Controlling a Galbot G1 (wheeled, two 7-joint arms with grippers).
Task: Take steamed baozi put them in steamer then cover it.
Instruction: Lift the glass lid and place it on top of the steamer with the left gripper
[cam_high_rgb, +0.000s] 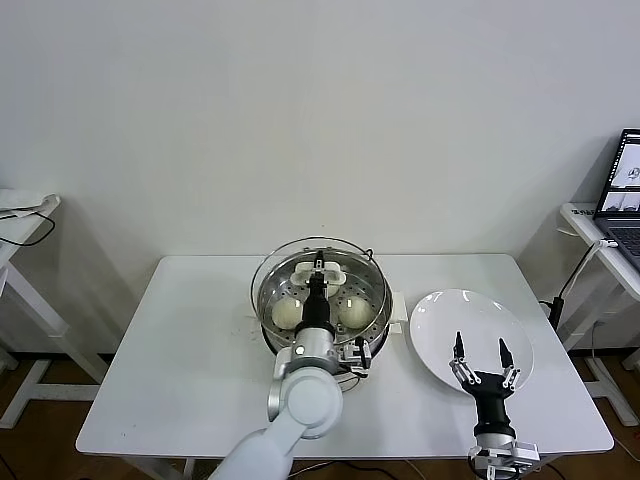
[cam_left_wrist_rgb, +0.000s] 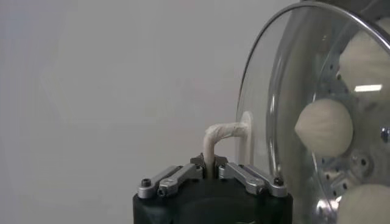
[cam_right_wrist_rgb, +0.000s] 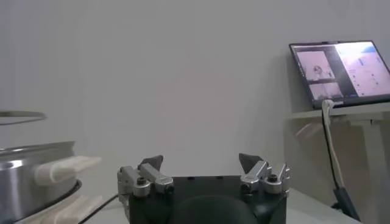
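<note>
At frame centre, the left gripper (cam_left_wrist_rgb: 212, 167) is clenched on the glass lid's (cam_left_wrist_rgb: 286, 91) white handle (cam_left_wrist_rgb: 222, 134), holding it over the steamer (cam_high_rgb: 372, 300) with the baozi (cam_high_rgb: 287, 314) inside. The lid looks rigid, smooth and breakable, so the handle seems the safest hold. The right gripper (cam_high_rgb: 481, 362), at lower right over the plate (cam_high_rgb: 440, 310), has its jaws released.
</note>
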